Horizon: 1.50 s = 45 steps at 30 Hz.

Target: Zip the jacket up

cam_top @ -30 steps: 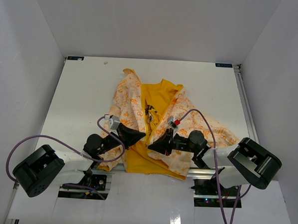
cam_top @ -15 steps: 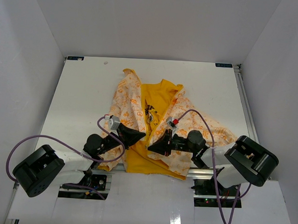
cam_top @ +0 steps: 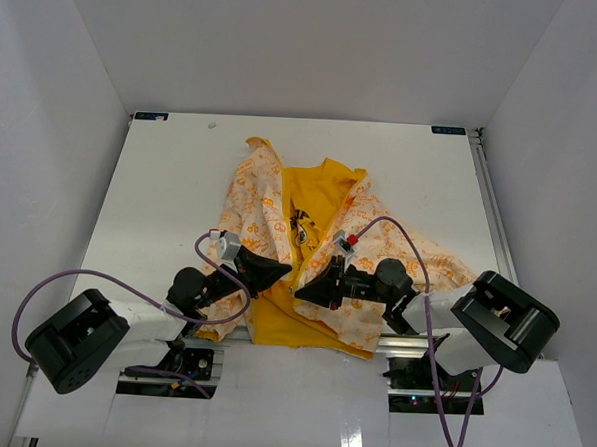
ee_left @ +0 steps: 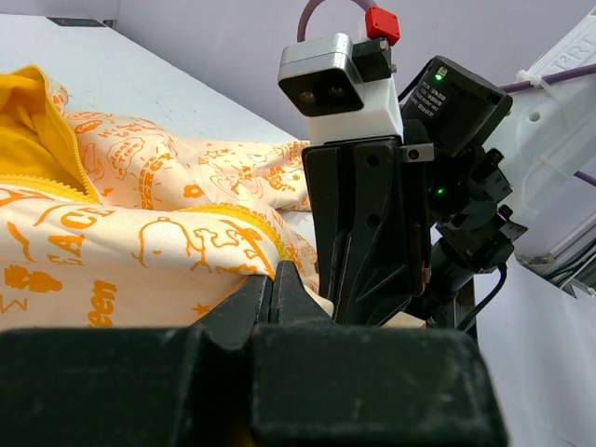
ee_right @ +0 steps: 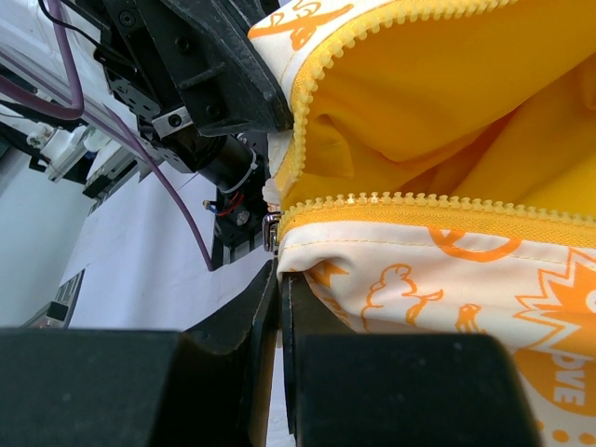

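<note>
- The jacket (cam_top: 308, 234) lies spread open on the white surface (cam_top: 160, 196), close in front of the two arms. Its cream-and-orange front panels are thrown to either side, yellow lining shows up the middle, and its hem reaches the near edge
- The left fingers (cam_top: 279, 273) are pressed together, low at the bottom of the panel on their own side. From the right wrist camera that panel's zipper edge runs straight into them, so they look pinched on the jacket
- The right fingers (cam_top: 307, 293) are clamped narrow on the bottom corner of the other front panel, just under the row of yellow zipper teeth (ee_right: 419, 203)
- A small metal zipper part (ee_right: 271, 228) sits at that corner, right above the right fingertips; I cannot tell whether it is the slider or an end pin
- The two sets of fingers point at each other, near but apart, with a strip of lining between
- The zipper is undone, its two edges parted all the way up
</note>
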Each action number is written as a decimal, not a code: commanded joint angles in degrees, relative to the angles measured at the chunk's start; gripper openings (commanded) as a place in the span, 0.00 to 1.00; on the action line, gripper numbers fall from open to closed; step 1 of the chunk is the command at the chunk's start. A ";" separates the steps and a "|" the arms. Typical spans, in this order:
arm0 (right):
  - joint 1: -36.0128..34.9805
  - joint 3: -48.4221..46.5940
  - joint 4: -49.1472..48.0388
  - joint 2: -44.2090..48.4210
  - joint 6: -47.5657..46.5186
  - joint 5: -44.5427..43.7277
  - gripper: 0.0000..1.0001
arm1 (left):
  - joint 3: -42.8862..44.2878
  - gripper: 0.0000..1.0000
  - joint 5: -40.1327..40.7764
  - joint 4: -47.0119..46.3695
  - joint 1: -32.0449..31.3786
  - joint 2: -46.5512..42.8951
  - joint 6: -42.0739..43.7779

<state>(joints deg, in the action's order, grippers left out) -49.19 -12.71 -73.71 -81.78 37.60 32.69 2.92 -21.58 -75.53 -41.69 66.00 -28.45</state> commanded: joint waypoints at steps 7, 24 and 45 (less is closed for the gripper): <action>-0.38 -1.70 -14.76 1.62 1.74 -1.22 0.08 | -3.87 0.00 -0.75 -28.80 0.02 -1.84 0.76; 0.15 -1.35 -18.75 1.71 4.67 -1.49 0.08 | -4.24 0.00 -0.48 -28.80 -0.14 -2.54 1.90; 0.94 -4.60 -21.70 4.17 6.57 1.09 0.08 | -5.30 0.00 2.02 -28.80 -0.58 -8.89 3.48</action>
<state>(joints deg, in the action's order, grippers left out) -48.38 -14.95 -73.78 -79.21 43.86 31.71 2.92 -21.02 -75.46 -41.87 59.39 -25.74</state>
